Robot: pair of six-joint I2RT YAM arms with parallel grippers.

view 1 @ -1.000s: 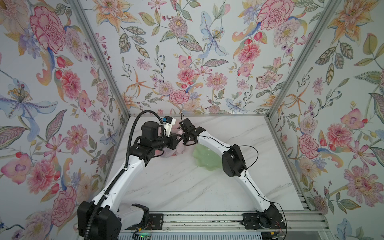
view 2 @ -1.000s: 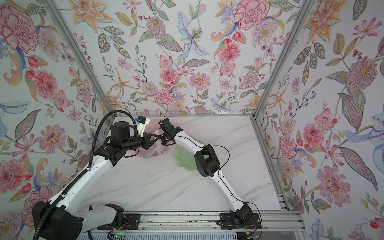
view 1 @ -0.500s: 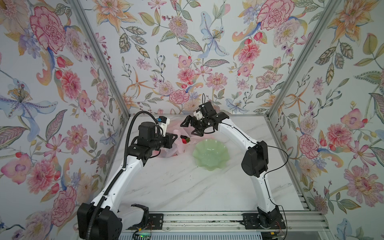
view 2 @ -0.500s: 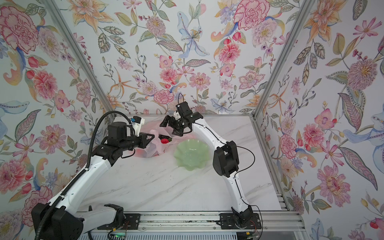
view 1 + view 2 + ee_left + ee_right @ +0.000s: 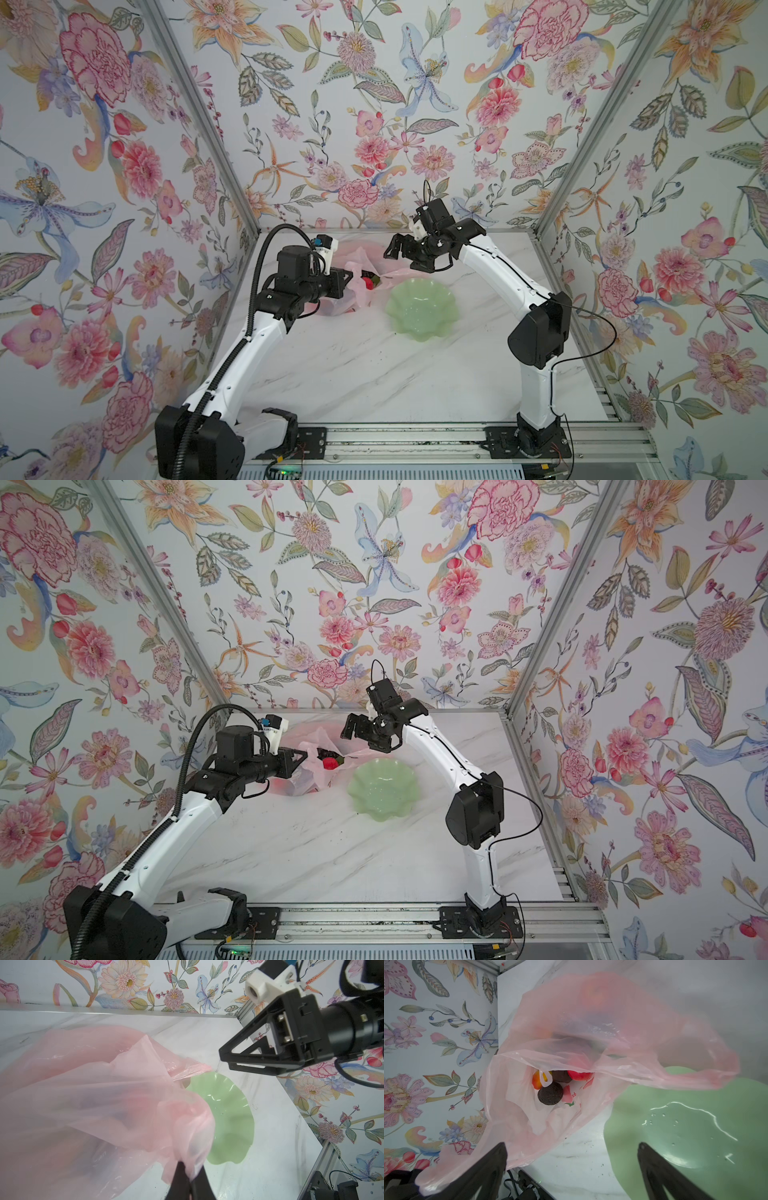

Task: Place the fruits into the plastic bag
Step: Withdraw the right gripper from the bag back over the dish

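Holding a fold of the bag (image 5: pixel 365 257) clamped between its jaws, the left gripper (image 5: pixel 188 1176) props the mouth open at the far left of the table (image 5: pixel 374 374), with fruits (image 5: pixel 550 1093), red, brown and orange among them, lying inside. To the right the dish (image 5: pixel 422 309) shows no fruit, and the right gripper (image 5: pixel 409 255) hangs over the bag's far right edge, jaws wide apart and empty. Judgement: loading appears complete; the next move calls for releasing the fold and drawing both arms clear without spilling the bag.
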